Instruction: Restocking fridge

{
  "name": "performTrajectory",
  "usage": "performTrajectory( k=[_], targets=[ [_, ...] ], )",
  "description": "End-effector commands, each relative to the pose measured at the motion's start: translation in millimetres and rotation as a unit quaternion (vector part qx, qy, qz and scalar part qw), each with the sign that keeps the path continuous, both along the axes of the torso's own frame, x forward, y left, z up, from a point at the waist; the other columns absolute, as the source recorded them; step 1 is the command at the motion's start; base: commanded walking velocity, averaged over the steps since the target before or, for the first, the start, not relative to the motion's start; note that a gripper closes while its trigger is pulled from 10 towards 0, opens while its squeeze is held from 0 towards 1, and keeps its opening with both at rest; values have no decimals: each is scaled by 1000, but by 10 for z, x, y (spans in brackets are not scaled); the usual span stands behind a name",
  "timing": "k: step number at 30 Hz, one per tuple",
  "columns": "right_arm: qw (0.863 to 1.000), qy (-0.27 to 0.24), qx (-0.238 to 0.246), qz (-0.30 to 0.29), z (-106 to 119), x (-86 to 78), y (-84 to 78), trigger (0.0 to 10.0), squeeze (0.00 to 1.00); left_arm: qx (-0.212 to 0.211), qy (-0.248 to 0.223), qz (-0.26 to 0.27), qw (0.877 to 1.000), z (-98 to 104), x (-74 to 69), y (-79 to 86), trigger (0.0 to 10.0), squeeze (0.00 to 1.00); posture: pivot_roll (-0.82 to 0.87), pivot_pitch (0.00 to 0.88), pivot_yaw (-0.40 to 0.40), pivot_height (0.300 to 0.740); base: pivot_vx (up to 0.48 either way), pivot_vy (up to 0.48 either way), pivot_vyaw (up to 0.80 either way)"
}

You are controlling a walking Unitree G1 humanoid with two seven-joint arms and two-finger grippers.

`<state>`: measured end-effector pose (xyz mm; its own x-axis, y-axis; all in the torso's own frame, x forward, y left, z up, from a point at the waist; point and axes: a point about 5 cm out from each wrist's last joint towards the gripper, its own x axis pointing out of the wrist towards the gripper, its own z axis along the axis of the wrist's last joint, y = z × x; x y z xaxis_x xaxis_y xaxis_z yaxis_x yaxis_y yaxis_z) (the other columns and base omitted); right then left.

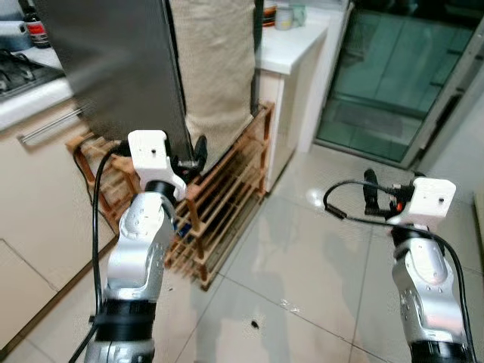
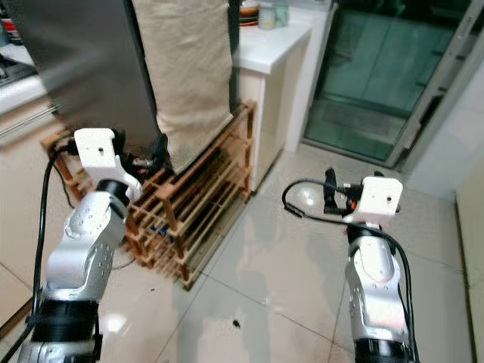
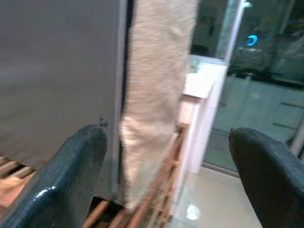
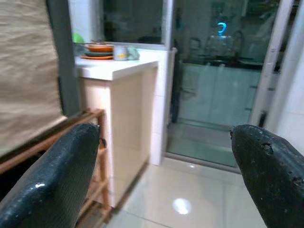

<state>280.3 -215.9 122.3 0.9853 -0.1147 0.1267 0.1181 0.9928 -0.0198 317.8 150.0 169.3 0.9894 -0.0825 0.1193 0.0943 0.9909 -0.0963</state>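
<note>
While both sets of jaws stand wide with nothing between them, neither gripper is at work: the left one is raised close to the lower edge of the fridge door (image 1: 113, 68), its fingers (image 3: 57, 180) spread on either side of that door's free edge as its wrist view looks along them. Just past the fingertips hangs a beige cloth (image 1: 215, 68) draped down the fridge's side, and below them sits a wooden rack (image 1: 219, 204) on the tiled floor (image 1: 302, 257). The right gripper (image 2: 330, 195) is held out well apart from the fridge, over bare tiles, facing toward a white worktop (image 4: 118, 69) that carries plates and cups (image 4: 107, 51), with glass sliding doors (image 1: 401, 83) beyond.

As a judgement, nothing is being handled now. The door looks like a tall, stiff, smooth steel panel, likely heavy and held by a seal, so the fingers may slip on its flat face. No handle can be made out; the best hold seems to be the vertical free edge, hooked from behind with one finger. The cloth is soft and loose and could snag or be pulled along if caught in the same grip. No goods for restocking are held.
</note>
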Motion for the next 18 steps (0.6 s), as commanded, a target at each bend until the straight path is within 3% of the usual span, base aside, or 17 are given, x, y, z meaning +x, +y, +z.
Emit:
performTrajectory(
  k=[1, 8, 18],
  targets=[
    [1000, 3, -3, 9, -3, 17, 37, 10000, 0, 8, 0, 6, 1000, 11, 35, 13, 10000, 0, -10, 8, 12, 740, 0, 480, 0],
    [1000, 12, -1, 11, -39, 33, 49, 10000, 0, 22, 1, -17, 1000, 0, 43, -83, 10000, 0, -7, 0, 15, 740, 0, 479, -684],
    [1000, 11, -7, 16, -30, 74, 54, 10000, 0, 9, -3, -19, 1000, 5, 56, -115, 10000, 0, -6, 0, 7, 740, 0, 478, -710]
  ],
)
